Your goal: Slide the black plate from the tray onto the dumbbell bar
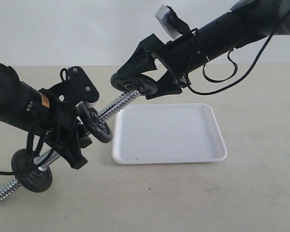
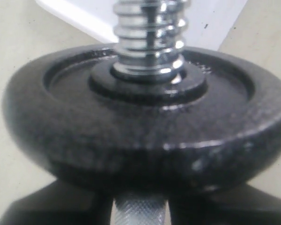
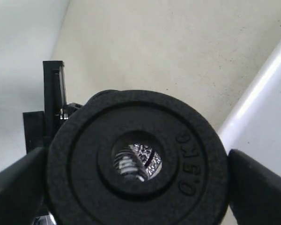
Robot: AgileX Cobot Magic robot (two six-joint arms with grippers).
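Note:
My right gripper (image 1: pixel 137 83) is shut on the black plate (image 1: pixel 134 85), held in the air beyond the white tray's (image 1: pixel 170 155) far left corner. The dumbbell bar's (image 1: pixel 117 107) threaded tip meets the plate's hole; in the right wrist view the plate (image 3: pixel 138 161) fills the frame with the bar tip (image 3: pixel 130 165) showing inside its hole. My left gripper (image 1: pixel 67 137) is shut on the bar's middle, holding it slanted up to the right. Two black discs (image 1: pixel 97 124) (image 1: pixel 32 170) sit on the bar. The left wrist view shows one disc (image 2: pixel 145 126) close up on the thread (image 2: pixel 150 40).
The tray is empty and lies on a beige tabletop (image 1: pixel 193 198). A pale wall rises behind the table. Black cables (image 1: pixel 232 72) hang from the right arm above the tray's far edge.

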